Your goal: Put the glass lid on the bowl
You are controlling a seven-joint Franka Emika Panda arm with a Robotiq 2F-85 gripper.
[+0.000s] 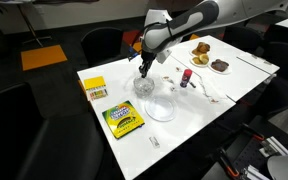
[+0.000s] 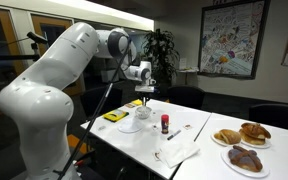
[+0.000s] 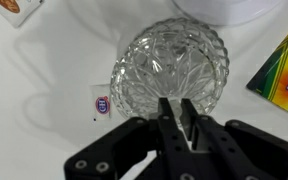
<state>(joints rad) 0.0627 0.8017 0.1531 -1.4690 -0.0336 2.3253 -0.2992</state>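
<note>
A small faceted clear glass piece point(image 3: 174, 62) with a scalloped rim sits on the white table point(image 1: 224, 90), in both exterior views point(image 1: 144, 87) point(image 2: 144, 108). I cannot separate the glass lid from the bowl in it. My gripper point(image 3: 180, 104) hangs straight above it, also seen from outside point(image 1: 144, 72) point(image 2: 144, 98). The fingers are nearly together over the near rim, with a narrow gap that holds something pale and glinting, apparently the lid's top.
A wider flat whitish dish point(image 1: 161, 106) point(image 3: 229, 8) lies beside the glass. The yellow-green crayon box point(image 1: 123, 120) point(image 3: 284, 75) and a small yellow box point(image 1: 95, 90) lie close by. A small red bottle point(image 1: 185, 78) and pastry plates point(image 1: 201, 47) point(image 2: 246, 158) stand farther along.
</note>
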